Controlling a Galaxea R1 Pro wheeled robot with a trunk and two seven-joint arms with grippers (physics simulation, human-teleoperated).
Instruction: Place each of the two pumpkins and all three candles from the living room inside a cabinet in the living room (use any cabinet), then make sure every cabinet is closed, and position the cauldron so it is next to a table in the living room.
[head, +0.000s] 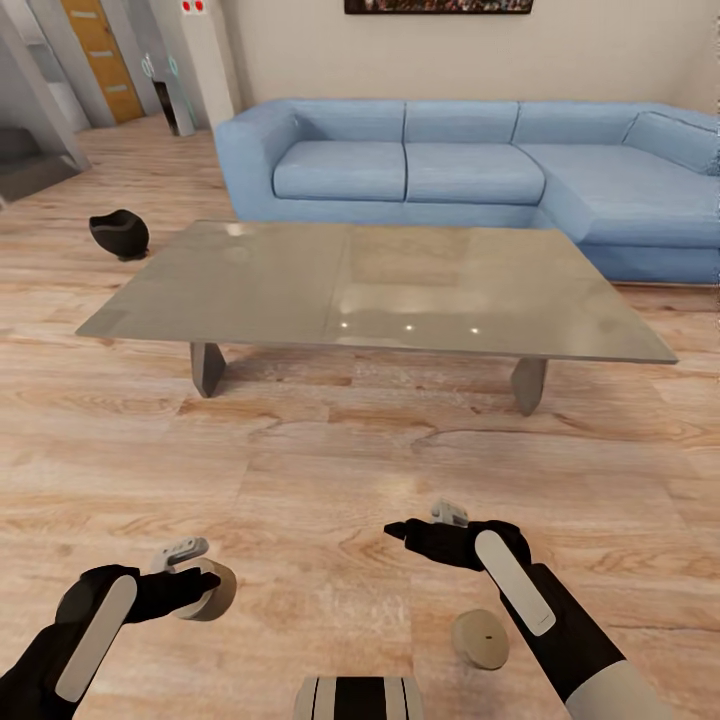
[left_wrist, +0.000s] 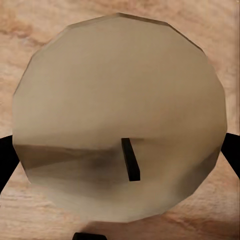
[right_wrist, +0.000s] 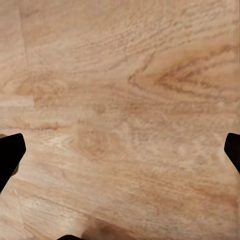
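A stubby beige candle (head: 218, 592) sits between the fingers of my left gripper (head: 203, 583), low over the wood floor. In the left wrist view this candle (left_wrist: 117, 115) shows its top and dark wick, with a black fingertip against each side. A second candle (head: 480, 638) stands on the floor beside my right forearm. My right gripper (head: 398, 531) hovers open over bare floor, its fingers (right_wrist: 10, 160) spread wide. The black cauldron (head: 118, 234) sits on the floor just off the far left corner of the grey table (head: 300, 290). Pumpkins and cabinet are out of view.
A blue corner sofa (head: 470, 165) stands behind the table against the wall. A doorway and white units (head: 200, 60) lie at the far left. Open wood floor (head: 350, 460) stretches between me and the table.
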